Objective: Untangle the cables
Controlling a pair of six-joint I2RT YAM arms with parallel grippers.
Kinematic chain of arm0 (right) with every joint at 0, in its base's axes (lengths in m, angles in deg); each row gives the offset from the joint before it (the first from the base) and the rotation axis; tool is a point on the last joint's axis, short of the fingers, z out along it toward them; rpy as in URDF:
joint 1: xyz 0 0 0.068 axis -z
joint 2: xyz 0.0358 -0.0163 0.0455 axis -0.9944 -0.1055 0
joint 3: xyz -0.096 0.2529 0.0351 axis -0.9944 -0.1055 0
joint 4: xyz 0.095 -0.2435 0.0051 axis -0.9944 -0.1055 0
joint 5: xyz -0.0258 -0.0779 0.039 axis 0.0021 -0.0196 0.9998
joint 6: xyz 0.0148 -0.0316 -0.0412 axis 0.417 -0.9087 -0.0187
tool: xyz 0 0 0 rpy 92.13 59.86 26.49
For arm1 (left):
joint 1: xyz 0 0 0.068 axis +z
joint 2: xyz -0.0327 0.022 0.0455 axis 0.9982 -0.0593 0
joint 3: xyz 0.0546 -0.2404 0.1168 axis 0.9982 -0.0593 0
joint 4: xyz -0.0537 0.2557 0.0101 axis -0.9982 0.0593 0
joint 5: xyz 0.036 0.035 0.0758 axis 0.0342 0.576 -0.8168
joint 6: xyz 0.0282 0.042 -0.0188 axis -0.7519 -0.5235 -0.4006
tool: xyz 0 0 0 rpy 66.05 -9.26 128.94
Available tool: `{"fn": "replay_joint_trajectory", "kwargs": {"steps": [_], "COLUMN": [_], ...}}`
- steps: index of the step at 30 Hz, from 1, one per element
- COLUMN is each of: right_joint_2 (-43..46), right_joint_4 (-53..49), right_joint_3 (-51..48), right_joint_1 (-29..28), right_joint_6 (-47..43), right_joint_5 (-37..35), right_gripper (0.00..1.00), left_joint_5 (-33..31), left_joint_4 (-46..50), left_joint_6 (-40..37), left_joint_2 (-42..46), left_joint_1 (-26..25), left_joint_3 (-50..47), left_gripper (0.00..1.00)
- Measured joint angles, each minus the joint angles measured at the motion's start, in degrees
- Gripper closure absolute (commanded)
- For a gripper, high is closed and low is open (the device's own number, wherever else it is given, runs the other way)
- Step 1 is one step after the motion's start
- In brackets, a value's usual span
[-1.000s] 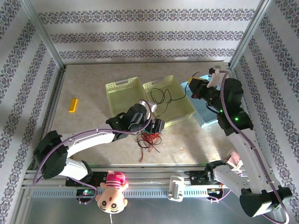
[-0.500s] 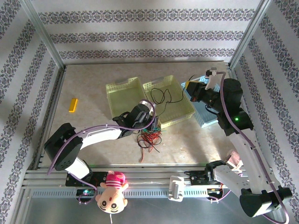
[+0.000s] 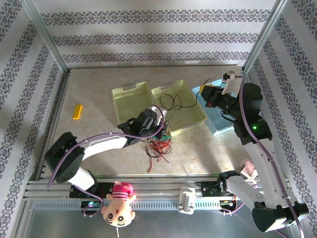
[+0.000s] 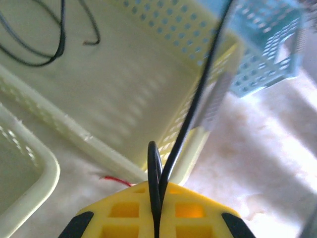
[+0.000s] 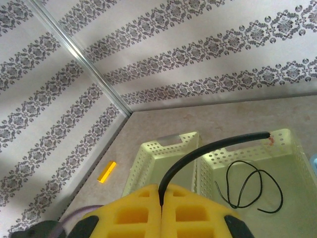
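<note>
A tangle of thin red, black and green cables (image 3: 159, 146) lies on the table in front of the middle basket (image 3: 188, 127). My left gripper (image 3: 161, 130) hovers at the tangle's far edge, shut on a black cable (image 4: 198, 99). That strand forms a small loop at the yellow jaws (image 4: 157, 187) and runs up to the right. A red wire (image 4: 116, 180) peeks out beside them. My right gripper (image 3: 206, 92) hangs over the basket's right end, shut on a black cable (image 5: 208, 151) that arcs up out of its jaws (image 5: 162, 192). A loose black loop (image 5: 247, 191) lies inside the basket.
An empty pale yellow basket (image 3: 130, 89) stands left of the middle one, and a blue basket (image 3: 221, 128) right of it. A yellow block (image 3: 77, 111) lies at the far left. A doll (image 3: 119, 208) sits on the front rail. Patterned walls close in the table.
My left gripper was open a second ago; it has moved up to the basket's near edge and shut on the black cable. The right gripper has shifted slightly with its cable.
</note>
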Motion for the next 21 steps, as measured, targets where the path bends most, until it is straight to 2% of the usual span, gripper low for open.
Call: {"fn": "replay_joint_trajectory", "kwargs": {"steps": [6, 13, 16, 17, 19, 21], "right_joint_2": [-1.0, -4.0, -4.4, -4.3, -4.0, -3.3], "right_joint_4": [-1.0, -3.4, -4.0, -4.2, -4.5, -5.4], "right_joint_3": [-0.4, -2.5, -4.7, -5.9, -8.7, -12.2], "right_joint_1": [0.0, 0.0, 0.0, 0.0, 0.0, 0.0], "right_joint_6": [1.2, 2.6, 3.2, 3.5, 4.2, 5.1], "right_joint_5": [-0.9, -1.3, -1.1, -1.1, -1.2, -1.9], "right_gripper": [1.00, 1.00, 0.96, 0.91, 0.70, 0.57], "left_joint_5": [5.9, 13.0, 14.6, 14.9, 15.4, 16.0], "left_joint_4": [2.1, 3.5, 4.0, 4.2, 4.8, 5.3], "left_joint_6": [-1.0, -1.0, -0.6, -0.4, -0.2, 0.0], "left_joint_2": [7.6, 9.7, 9.7, 9.7, 9.7, 9.7], "left_joint_1": [0.0, 0.9, 1.0, 1.1, 1.1, 1.1], "left_joint_3": [3.5, 4.9, 4.2, 4.0, 3.7, 3.6], "left_gripper": [1.00, 1.00, 1.00, 1.00, 1.00, 1.00]}}
